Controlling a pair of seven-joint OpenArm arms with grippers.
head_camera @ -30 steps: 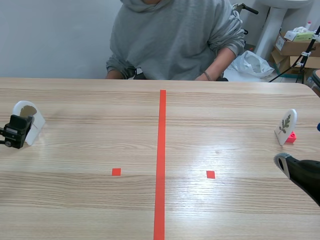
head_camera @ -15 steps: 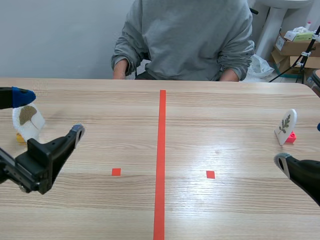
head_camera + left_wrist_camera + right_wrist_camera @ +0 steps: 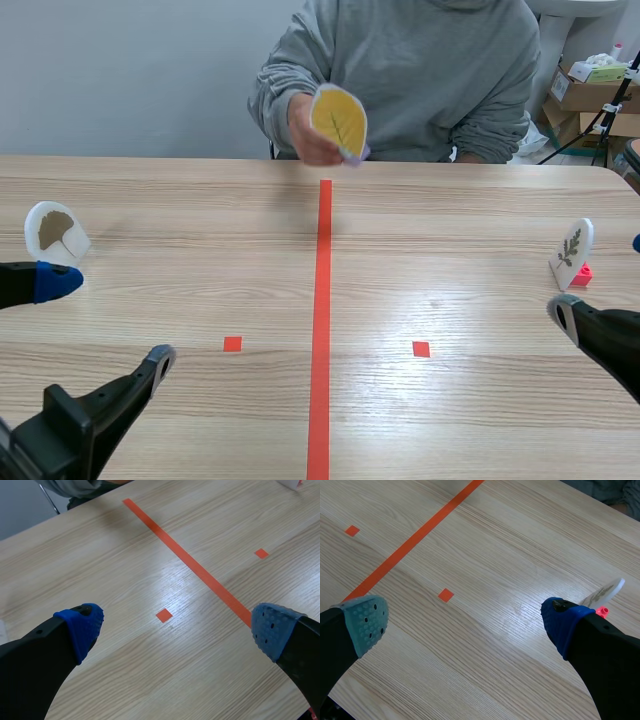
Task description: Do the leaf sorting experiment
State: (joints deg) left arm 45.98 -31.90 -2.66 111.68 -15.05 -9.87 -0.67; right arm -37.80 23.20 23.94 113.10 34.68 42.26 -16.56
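Showing above far end of centre tape line (image 3: 322, 300), off the table (image 3: 450, 200): yellow leaf card (image 3: 339, 120), gripped at lower edge by person's hand (image 3: 312, 135). Long axis near upright, top leaning a bit twd left arm's side; printed face twd robot, midrib running along the long axis. Well apart, nr table's left edge: white card w/ brown fan-shaped leaf (image 3: 52, 232), standing upright. Nr right edge: white card w/ green lobed leaf (image 3: 572, 252), standing tilted on pink block (image 3: 582, 273). Left gripper (image 3: 175, 625) low over the wood nr a red tape square (image 3: 163, 615), fingers spread wide, holding nothing. Right gripper (image 3: 465, 622) likewise spread wide, holding nothing, green-leaf card just ahead of its blue-padded finger.
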